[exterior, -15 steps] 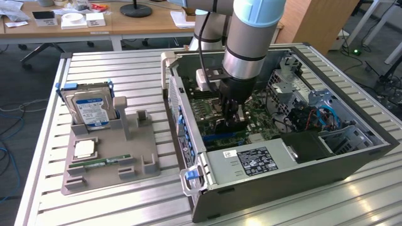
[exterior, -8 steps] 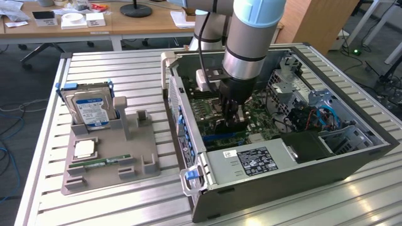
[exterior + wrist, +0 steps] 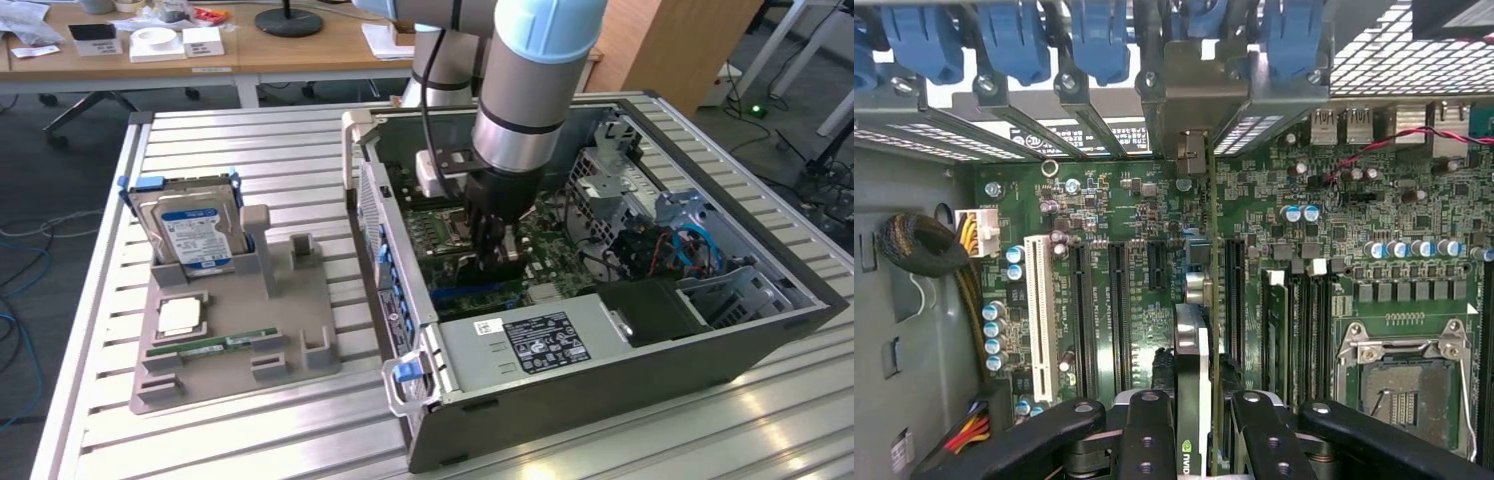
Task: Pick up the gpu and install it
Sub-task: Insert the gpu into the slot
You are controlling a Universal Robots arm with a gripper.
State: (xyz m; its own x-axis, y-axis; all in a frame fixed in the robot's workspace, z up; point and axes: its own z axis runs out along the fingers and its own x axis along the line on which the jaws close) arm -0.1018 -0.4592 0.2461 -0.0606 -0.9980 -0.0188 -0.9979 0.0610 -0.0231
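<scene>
tabletop slats (image 3: pixel 240 140) bear open case (image 3: pixel 641 400), fingers (image 3: pixel 1146 430) clamping gpu (image 3: pixel 1192 370); desks (image 3: pixel 267 55) behind.

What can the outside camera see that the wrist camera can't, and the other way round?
Outside camera: the robot arm, the hard drive standing in a grey holder, and the whole computer case. Wrist camera: the gpu edge-on between the closed jaws, a white slot and blue clips. Both: the green motherboard inside the case.
</scene>
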